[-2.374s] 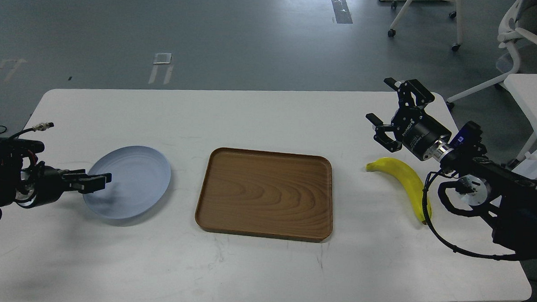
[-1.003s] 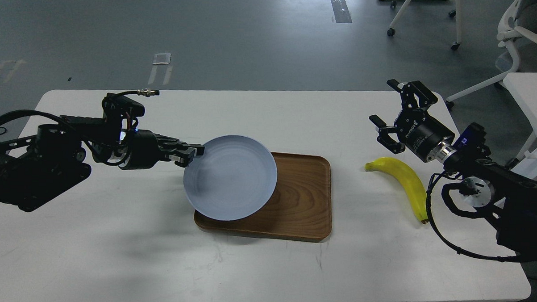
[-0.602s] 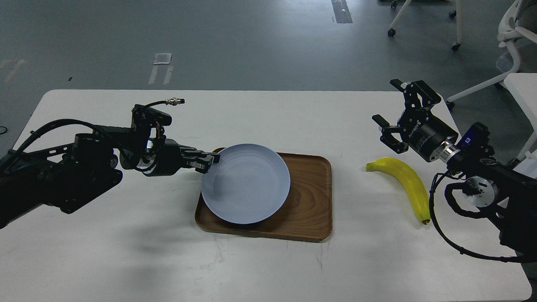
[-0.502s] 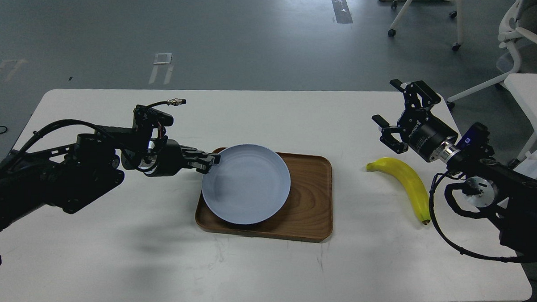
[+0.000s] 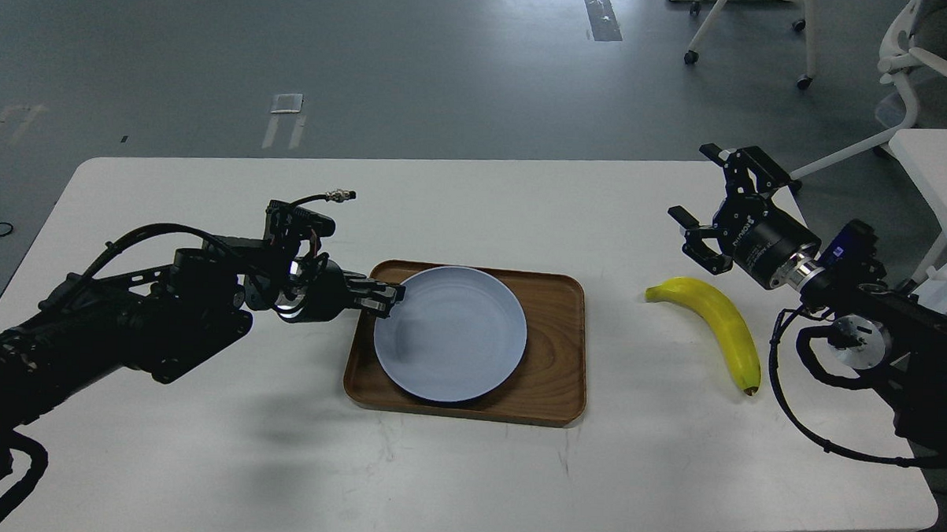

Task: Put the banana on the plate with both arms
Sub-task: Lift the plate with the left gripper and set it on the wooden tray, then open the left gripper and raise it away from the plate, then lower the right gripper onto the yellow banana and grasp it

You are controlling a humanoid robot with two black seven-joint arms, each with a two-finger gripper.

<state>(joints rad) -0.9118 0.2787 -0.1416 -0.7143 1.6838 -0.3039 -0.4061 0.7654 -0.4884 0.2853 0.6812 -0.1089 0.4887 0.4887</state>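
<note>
The pale blue-grey plate (image 5: 451, 334) sits over the brown wooden tray (image 5: 553, 351) in the middle of the white table. My left gripper (image 5: 390, 297) is shut on the plate's left rim. The yellow banana (image 5: 715, 326) lies on the table right of the tray, its dark tip toward me. My right gripper (image 5: 712, 203) is open and empty, raised above the table behind the banana and apart from it.
The white table (image 5: 466, 470) has its right edge close past the banana. A second white table (image 5: 937, 176) and office chairs (image 5: 914, 61) stand at the far right on the grey floor.
My left arm carried the plate from the left side of the table rightward onto the tray. My right gripper drifted slightly right and stayed open. The banana has not moved.
</note>
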